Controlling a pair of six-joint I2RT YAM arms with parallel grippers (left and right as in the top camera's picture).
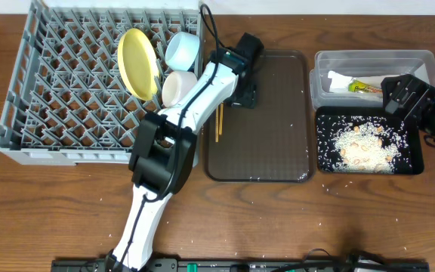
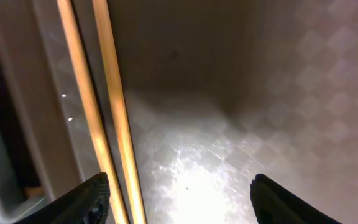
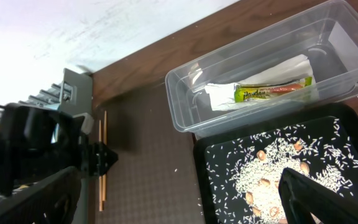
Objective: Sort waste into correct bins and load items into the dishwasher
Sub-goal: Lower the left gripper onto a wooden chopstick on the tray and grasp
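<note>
A pair of wooden chopsticks [image 1: 218,121] lies along the left edge of the dark brown tray [image 1: 278,121]. My left gripper [image 1: 242,97] hangs open just above that tray. In the left wrist view the chopsticks [image 2: 120,112] run just inside the left fingertip [image 2: 92,199], with the gripper [image 2: 179,199] around them but not shut. The grey dish rack [image 1: 66,91] holds a yellow plate [image 1: 138,62], a light blue bowl [image 1: 181,49] and a white bowl [image 1: 178,87]. My right gripper [image 1: 399,94] is open over the bins and holds nothing [image 3: 179,199].
The clear tub [image 1: 372,54] holds a white napkin [image 3: 291,65] and a yellow-green wrapper [image 3: 272,91]. The black tray [image 1: 368,172] in front of it is covered with rice scraps [image 3: 272,174]. A few stray grains lie on the brown tray [image 3: 148,143] and the table.
</note>
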